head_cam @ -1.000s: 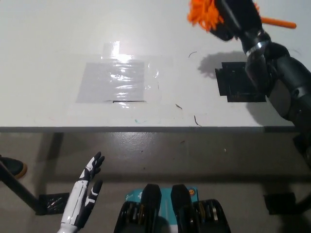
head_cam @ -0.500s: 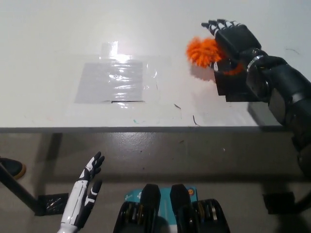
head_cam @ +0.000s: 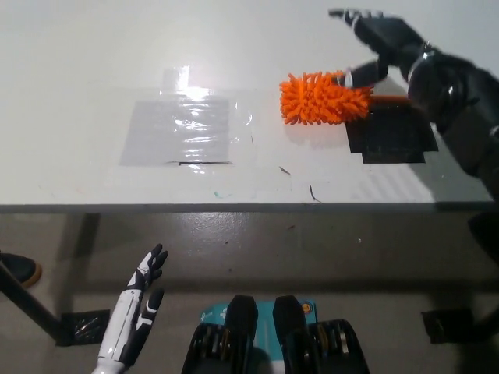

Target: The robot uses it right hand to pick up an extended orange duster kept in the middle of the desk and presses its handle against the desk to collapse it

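At lower left your left hand hangs below the desk edge, over the floor, fingers spread and holding nothing. On the desk you see a shiny clear tape patch left of centre. To its right the duster lies flat, its fluffy orange head just beside a black patch, its handle running right behind the hand. Your right hand hovers above it, fingers wide apart, gripping nothing.
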